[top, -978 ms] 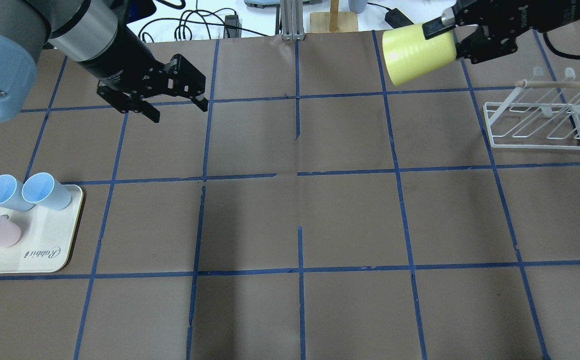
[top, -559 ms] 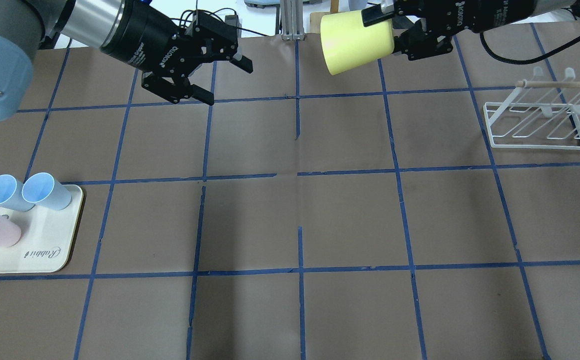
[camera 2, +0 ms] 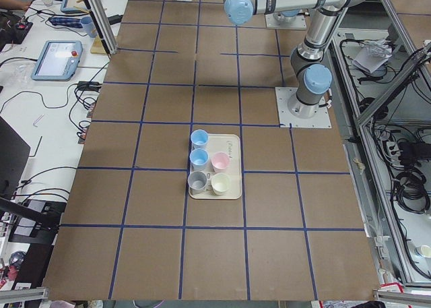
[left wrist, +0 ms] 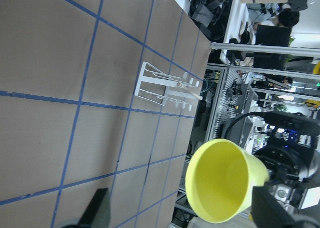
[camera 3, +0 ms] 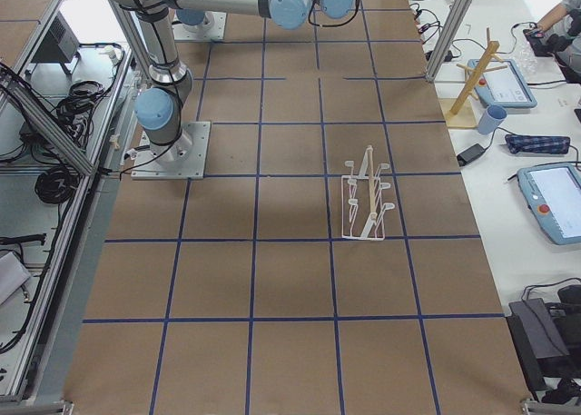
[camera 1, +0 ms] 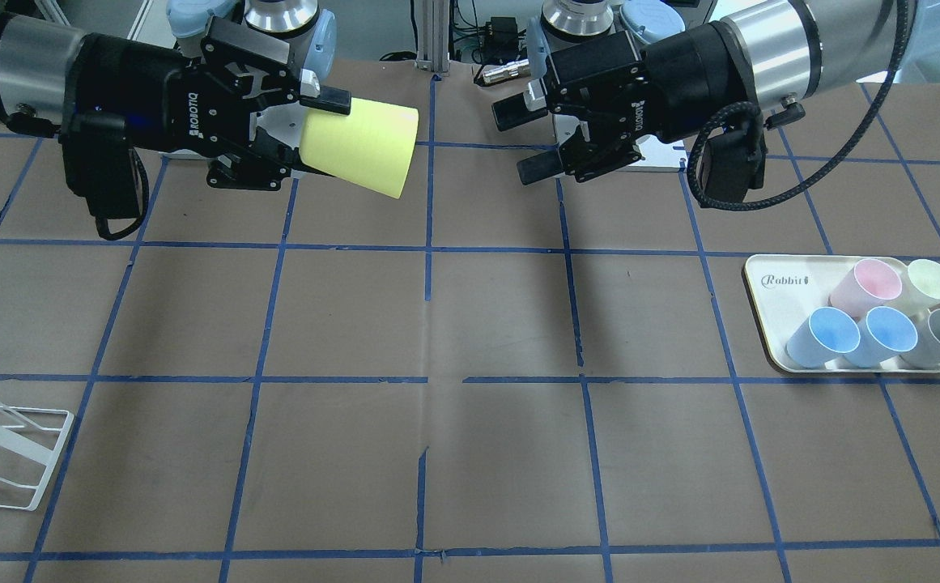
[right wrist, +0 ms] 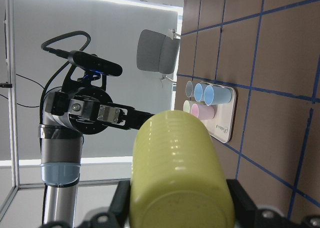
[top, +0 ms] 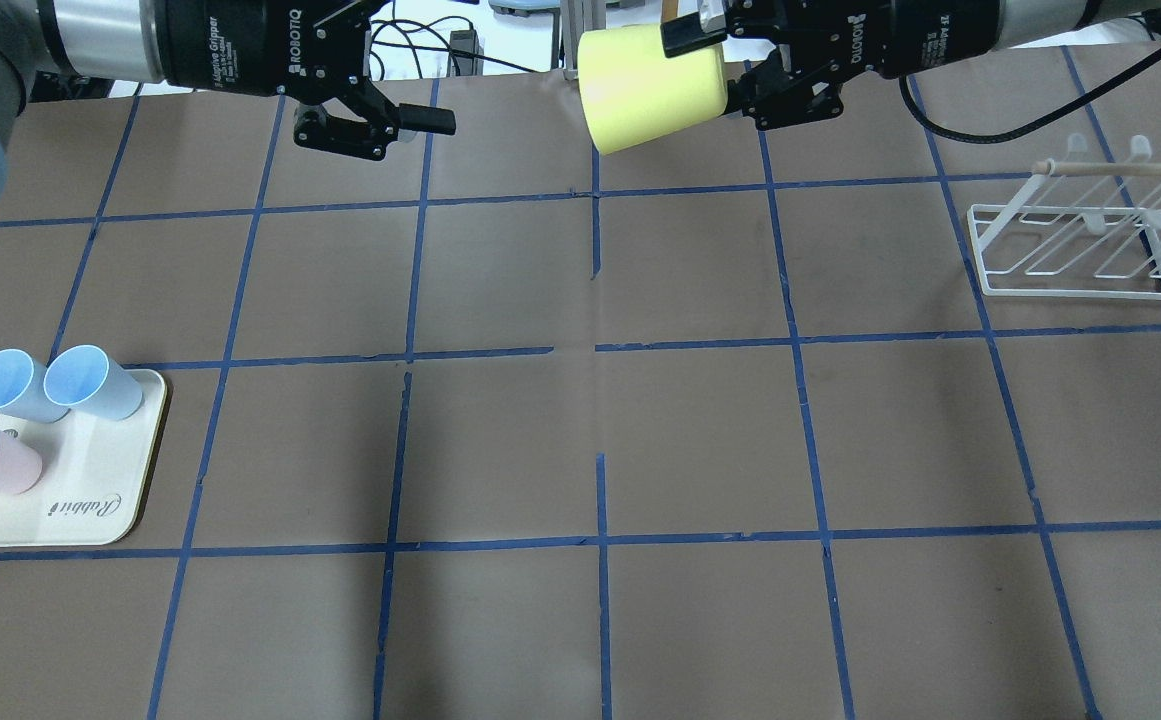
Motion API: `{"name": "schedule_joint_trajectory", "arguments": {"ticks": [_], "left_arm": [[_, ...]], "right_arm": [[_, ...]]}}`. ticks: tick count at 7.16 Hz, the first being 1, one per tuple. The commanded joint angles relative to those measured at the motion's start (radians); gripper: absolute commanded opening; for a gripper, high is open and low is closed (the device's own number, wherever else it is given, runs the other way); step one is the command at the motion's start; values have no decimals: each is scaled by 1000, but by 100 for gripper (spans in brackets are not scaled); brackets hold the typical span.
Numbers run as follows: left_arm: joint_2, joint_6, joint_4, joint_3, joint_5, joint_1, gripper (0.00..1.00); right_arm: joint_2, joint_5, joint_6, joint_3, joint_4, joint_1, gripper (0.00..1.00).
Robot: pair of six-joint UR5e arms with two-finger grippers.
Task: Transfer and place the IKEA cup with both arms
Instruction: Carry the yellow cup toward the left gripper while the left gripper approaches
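The lime-yellow IKEA cup (top: 652, 88) lies on its side in the air over the table's far middle, also in the front view (camera 1: 364, 146). My right gripper (top: 715, 70) is shut on its base end, seen in the front view (camera 1: 316, 138) too. The cup's mouth points at my left gripper (top: 410, 75), which is open, empty and level. A gap separates them in the front view, where the left gripper (camera 1: 522, 142) faces the cup. The left wrist view looks into the cup's mouth (left wrist: 225, 188). The right wrist view shows its ringed wall (right wrist: 175, 173).
A cream tray (top: 90, 510) at the robot's left holds pink, blue, grey and pale cream-yellow cups; it also shows in the front view (camera 1: 769, 304). A white wire rack (top: 1075, 250) stands at the right. Blue tape gridlines cross the brown table.
My right gripper has carried the cup leftward toward the table's centre line. My left gripper has moved right and farther back, turned level, and now faces the cup.
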Motion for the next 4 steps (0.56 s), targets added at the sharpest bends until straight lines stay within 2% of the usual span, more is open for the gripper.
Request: {"name": "schedule_joint_trajectory", "arguments": {"ticks": [1,4], "left_arm": [[2,-28,5,-16,-124,-27,100],[-20,-23,14,-17,-143,-113,98]], "right_arm": [[1,10,-2,3,-8,21,54],[1,37,-2,2,-18,30,54]]}}
